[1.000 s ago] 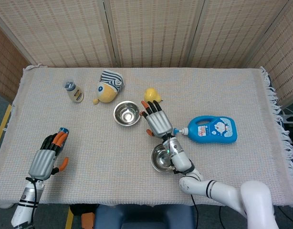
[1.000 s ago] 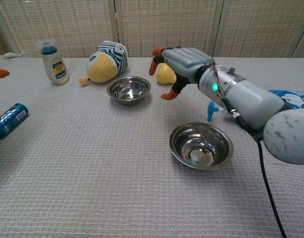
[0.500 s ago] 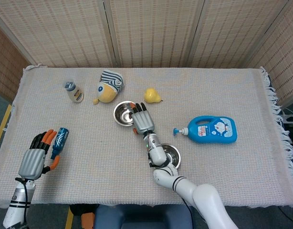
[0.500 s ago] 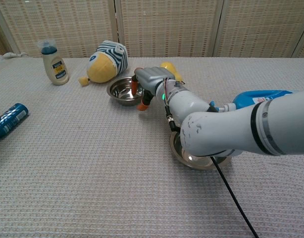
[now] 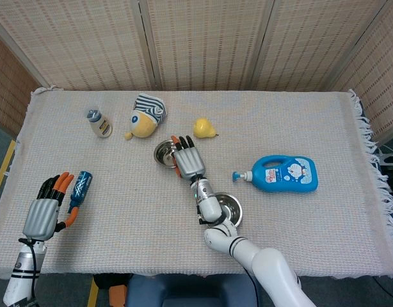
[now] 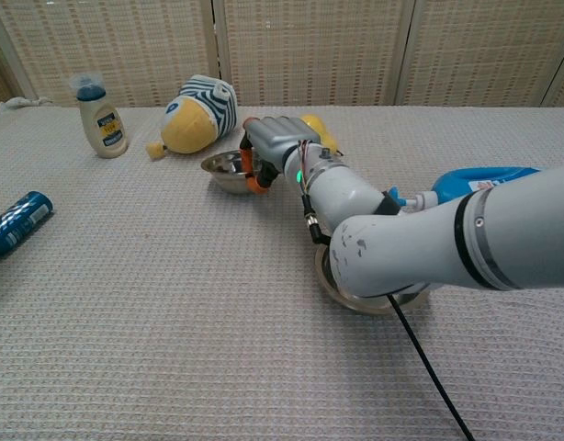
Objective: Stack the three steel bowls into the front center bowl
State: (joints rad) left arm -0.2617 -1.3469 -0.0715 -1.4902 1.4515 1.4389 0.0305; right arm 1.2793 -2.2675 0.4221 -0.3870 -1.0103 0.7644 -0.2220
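Observation:
Two steel bowls show. The back bowl [image 5: 163,152] [image 6: 223,171] lies just in front of the plush toy, slightly tipped. My right hand [image 5: 187,162] [image 6: 275,145] grips its right rim, with orange fingertips hooked over the edge. The front center bowl [image 5: 231,207] [image 6: 369,308] sits near the table's front, mostly hidden under my right forearm. My left hand [image 5: 45,211] hovers open at the front left, fingers spread, holding nothing, and does not show in the chest view.
A blue can [image 5: 80,186] [image 6: 17,220] lies beside my left hand. At the back stand a mayonnaise bottle [image 5: 100,123] [image 6: 101,117], a striped-cap plush toy [image 5: 146,116] [image 6: 201,112] and a yellow pear [image 5: 204,128]. A blue detergent bottle [image 5: 284,174] lies at the right.
My right hand swung left from above the front bowl and closed on the back bowl's rim, tipping it. My left hand drifted left, away from the can.

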